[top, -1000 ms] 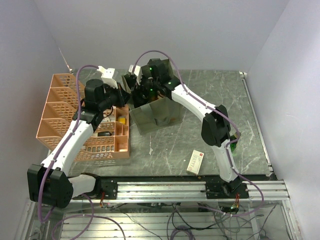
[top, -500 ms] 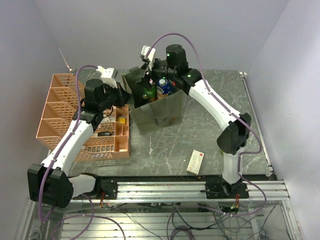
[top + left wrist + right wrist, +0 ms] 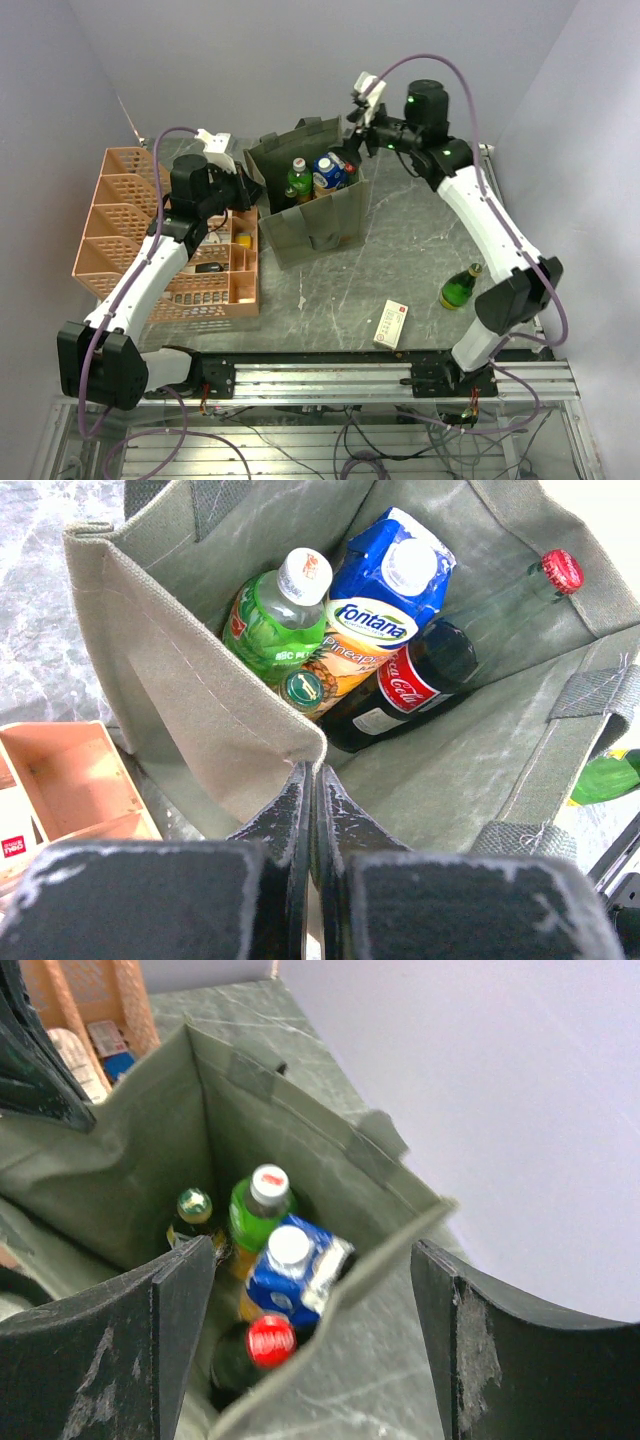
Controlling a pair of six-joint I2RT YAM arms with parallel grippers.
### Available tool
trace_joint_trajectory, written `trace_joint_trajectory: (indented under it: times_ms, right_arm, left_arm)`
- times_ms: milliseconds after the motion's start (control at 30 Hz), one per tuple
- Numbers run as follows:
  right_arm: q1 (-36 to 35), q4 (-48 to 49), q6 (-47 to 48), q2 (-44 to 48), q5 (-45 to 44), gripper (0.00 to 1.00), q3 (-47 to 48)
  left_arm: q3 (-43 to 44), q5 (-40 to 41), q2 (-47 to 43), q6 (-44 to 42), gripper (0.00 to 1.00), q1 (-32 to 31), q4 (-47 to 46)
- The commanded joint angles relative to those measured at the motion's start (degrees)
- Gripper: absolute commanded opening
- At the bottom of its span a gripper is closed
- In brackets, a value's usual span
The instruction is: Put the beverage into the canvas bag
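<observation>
top external view: the left arm (image 3: pixel 150 268) rises from its base at the near left corner and leans over the salmon-pink crate (image 3: pixel 120 215). the left gripper (image 3: pixel 245 188) sits at the left rim of the canvas bag (image 3: pixel 320 228), which stands upright and open-mouthed on the table (image 3: pixel 420 250), just right of the crate. the right arm (image 3: pixel 490 215) is stretched high and far back, with the right gripper (image 3: pixel 357 118) above the bag's back right corner, apart from the rim. a green plastic bottle (image 3: pixel 298 177) and a blue juice carton (image 3: pixel 328 172) show inside the bag. a green glass bottle (image 3: pixel 458 289) stands on the table beside the right arm's elbow, and a white box (image 3: pixel 392 323) lies near the front edge. left wrist view: the two fingers (image 3: pixel 285 810) are pressed nearly together, pinching the bag's wall at a corner fold. this view shows a cola bottle (image 3: pixel 410 680) leaning under the carton, a clear red-capped bottle (image 3: pixel 560 570) against the far wall and a small gold-capped bottle (image 3: pixel 300 687). right wrist view: the jaws are spread wide with nothing between them. the bag's open mouth lies directly below, and the carton appears between the two fingertips, well beneath them.
</observation>
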State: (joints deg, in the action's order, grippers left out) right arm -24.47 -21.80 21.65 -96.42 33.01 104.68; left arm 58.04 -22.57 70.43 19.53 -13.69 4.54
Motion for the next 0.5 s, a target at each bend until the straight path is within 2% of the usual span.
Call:
trace_joint_trajectory:
  times_ms: [0,367,467]
  right_arm:
    - [4.1,-3.6,0.0,7.1,-4.0,0.79,-3.9]
    - [15.4,-18.5,2.3,25.1,-14.3,0.79,-20.3]
    - [19.9,-22.8,2.7,30.8,-13.4,0.79,-25.7]
  left_arm:
    - [2.3,-2.2,1.2,-0.8,0.07,0.9,1.1]
    - [2.8,-2.9,1.8,-1.5,0.07,0.8,1.5]
    - [3.4,-3.1,1.5,-2.5,0.07,0.7,2.6]
